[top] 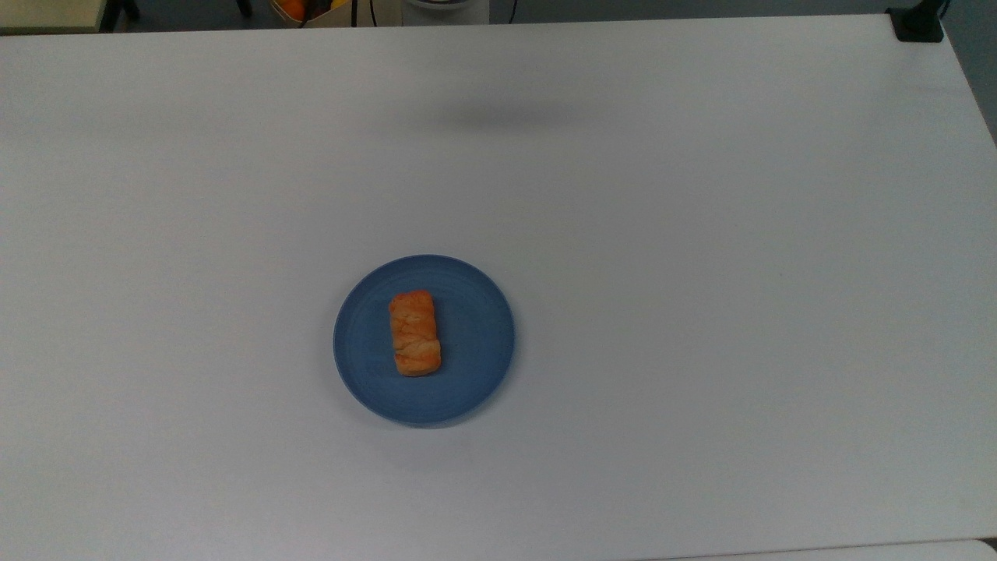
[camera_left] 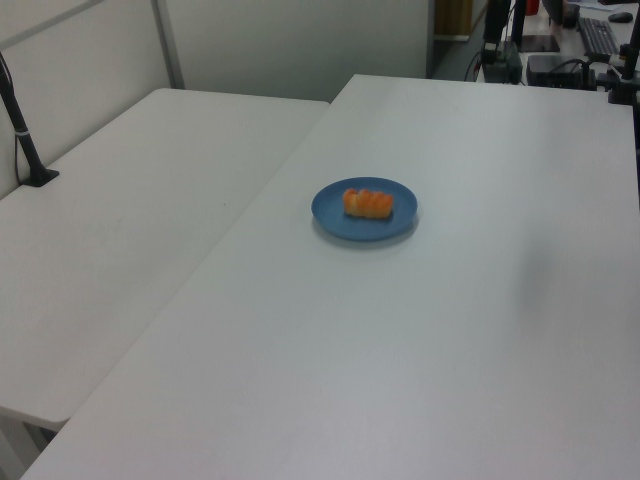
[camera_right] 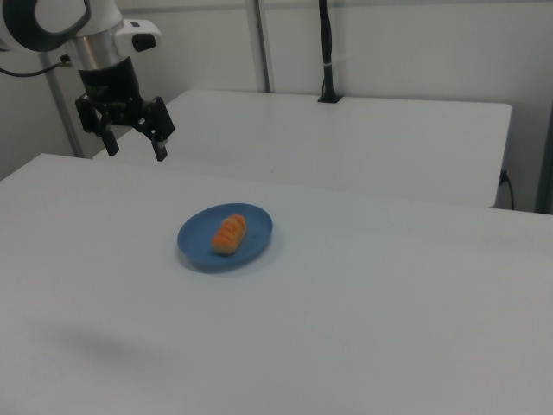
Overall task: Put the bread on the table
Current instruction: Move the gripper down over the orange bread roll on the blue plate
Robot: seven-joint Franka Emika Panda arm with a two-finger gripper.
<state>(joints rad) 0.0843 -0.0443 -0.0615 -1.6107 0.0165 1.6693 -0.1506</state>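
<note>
Golden-orange, ridged bread lies on the blue plate.

We take this for a robotics lab: plain white rectangular tables pushed side by side, pale partition walls, a black pole clamped to a neighbouring tabletop, and a desk with a black keyboard and cables behind.

Golden-orange bread, plain blue plate, white table, black gripper
</note>
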